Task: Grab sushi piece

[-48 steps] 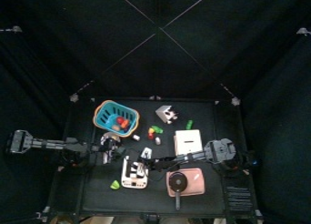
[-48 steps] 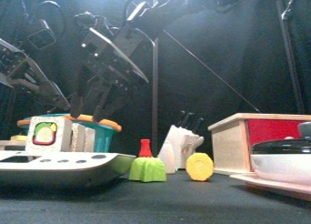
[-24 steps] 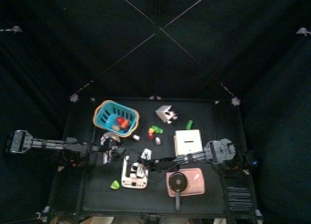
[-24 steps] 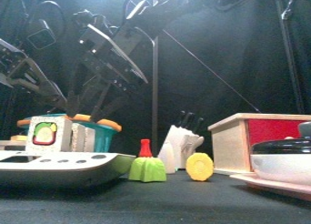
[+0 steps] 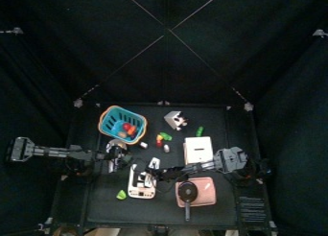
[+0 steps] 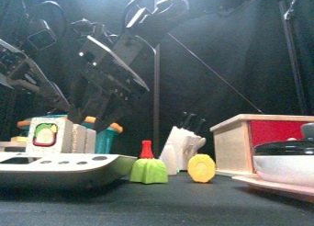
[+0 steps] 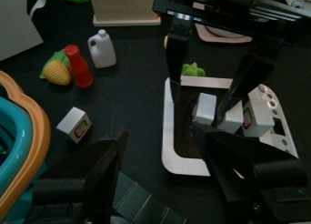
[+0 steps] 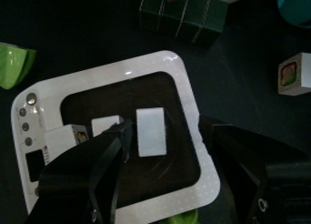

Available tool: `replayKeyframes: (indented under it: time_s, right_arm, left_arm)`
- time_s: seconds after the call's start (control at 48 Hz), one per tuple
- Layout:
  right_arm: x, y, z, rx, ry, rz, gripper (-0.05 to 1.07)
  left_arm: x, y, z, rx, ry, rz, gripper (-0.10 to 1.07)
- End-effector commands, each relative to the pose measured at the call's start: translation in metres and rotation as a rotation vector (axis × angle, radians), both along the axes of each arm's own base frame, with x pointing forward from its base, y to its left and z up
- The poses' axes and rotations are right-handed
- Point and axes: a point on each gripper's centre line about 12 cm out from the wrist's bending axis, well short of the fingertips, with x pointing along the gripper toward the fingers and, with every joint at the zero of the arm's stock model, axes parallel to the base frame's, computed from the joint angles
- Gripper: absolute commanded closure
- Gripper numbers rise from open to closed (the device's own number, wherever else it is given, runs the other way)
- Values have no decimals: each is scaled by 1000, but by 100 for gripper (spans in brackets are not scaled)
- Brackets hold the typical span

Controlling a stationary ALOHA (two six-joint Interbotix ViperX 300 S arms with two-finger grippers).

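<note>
You see: teal basket [image 5: 119,121] | dotted white cube [image 5: 175,119] | pink pan [image 5: 195,192] | white tray [image 8: 183,109] | wooden box [image 6: 263,138]

Right arm [image 6: 117,60] seems slightly lower — little else shifted.

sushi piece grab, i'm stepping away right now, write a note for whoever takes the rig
Right gripper: open, holding nothing, poised low over the flat white tray with a black inner surface.
Left gripper: open, empty, resting off to the side and facing that tray.
Sushi piece: most likely a small white block with a sushi picture on its side, lying on the tray; it is too small to be certain. One such block lies between the right jaws, so it's likely the target.
Done: the approach only.
Left: centre on the sushi piece, close, lift.
</note>
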Motion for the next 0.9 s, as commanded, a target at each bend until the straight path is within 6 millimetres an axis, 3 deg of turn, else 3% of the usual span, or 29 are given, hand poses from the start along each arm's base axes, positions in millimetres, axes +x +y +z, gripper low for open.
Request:
replayKeyframes:
  time_s: [0.0,0.875]
  right_arm:
    - [2,-2,15,5,-33,-3,11]
    - [-1,-4,4,3,-10,-7,11]
  left_arm:
    - [4,0,6,1,-18,0,5]
    - [4,0,6,0,-18,0,5]
